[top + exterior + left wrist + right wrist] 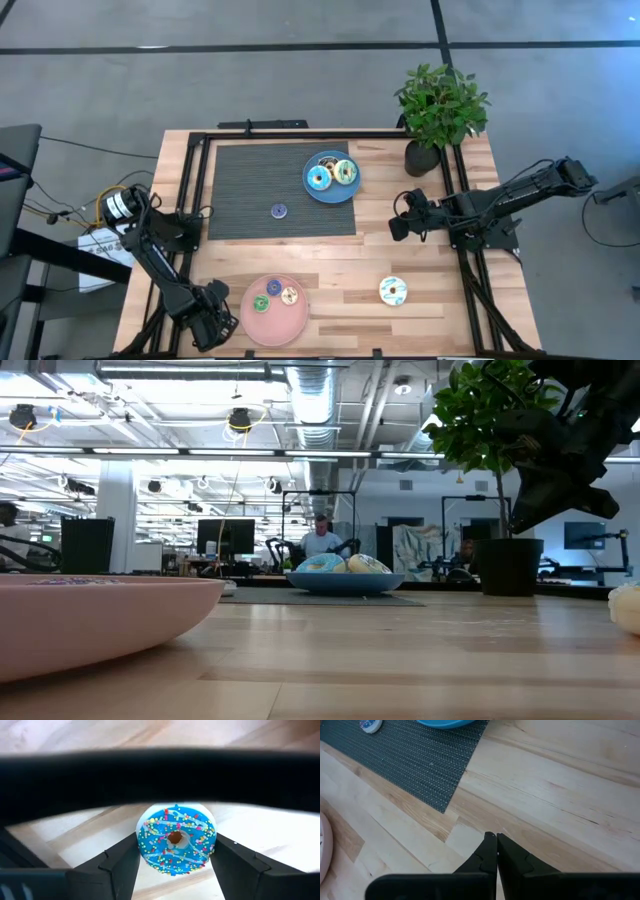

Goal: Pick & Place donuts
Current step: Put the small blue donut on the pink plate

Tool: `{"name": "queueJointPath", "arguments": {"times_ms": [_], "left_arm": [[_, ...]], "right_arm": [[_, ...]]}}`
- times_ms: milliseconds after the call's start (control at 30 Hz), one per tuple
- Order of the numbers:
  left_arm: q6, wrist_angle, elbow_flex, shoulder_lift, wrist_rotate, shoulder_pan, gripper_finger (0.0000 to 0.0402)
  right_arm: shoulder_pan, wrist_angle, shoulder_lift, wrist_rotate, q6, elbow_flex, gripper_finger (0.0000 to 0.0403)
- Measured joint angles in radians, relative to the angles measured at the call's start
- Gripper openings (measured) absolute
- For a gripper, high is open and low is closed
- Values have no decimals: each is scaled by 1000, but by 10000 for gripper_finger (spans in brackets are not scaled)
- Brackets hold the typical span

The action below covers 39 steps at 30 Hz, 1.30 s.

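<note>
Three donuts (279,293) on pink plate (262,321), one purple donut (279,210) on mat (240,190)

Even, bright overhead light covers the table (420,290) in the high view, with only short, soft shadows beside the plant (440,105) and the arms. In the low view, ceiling lamps (238,420) glare white, the near pink plate (90,615) is blurred, and the plant stands dark against the lit room. In the left wrist view a wide dark bar lies out of focus, while the blue donut (176,840) is sharp. The right wrist view is evenly lit, with sharp wood grain.
</note>
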Motion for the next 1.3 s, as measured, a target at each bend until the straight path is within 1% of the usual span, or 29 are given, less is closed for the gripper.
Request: {"name": "queueJointPath", "arguments": {"times_ms": [367, 467, 567, 700, 733, 900, 1067, 1167, 1233, 1300], "left_arm": [[3, -22, 53, 0, -12, 3, 219], [9, -33, 82, 0, -34, 13, 219], [26, -68, 120, 0, -62, 27, 219], [61, -168, 188, 0, -74, 46, 219], [75, -187, 207, 0, -99, 50, 219], [156, -237, 311, -1, -314, 62, 219], [237, -291, 389, -2, -447, 97, 219], [285, -273, 395, -2, -565, 132, 219], [347, -249, 395, -2, -644, 159, 219], [415, -220, 394, -2, -695, 189, 219]], "right_arm": [[0, 0, 0, 0, 0, 0, 1], [0, 0, 0, 0, 0, 0, 1], [0, 0, 0, 0, 0, 0, 1], [0, 0, 0, 0, -1, 0, 1], [0, 0, 0, 0, -2, 0, 1], [0, 0, 0, 0, -10, 0, 1], [0, 3, 0, 0, -48, 0, 1], [0, 3, 0, 1, -62, 0, 1], [0, 3, 0, 1, -62, 0, 1], [0, 4, 0, 1, -75, 0, 1]]}}
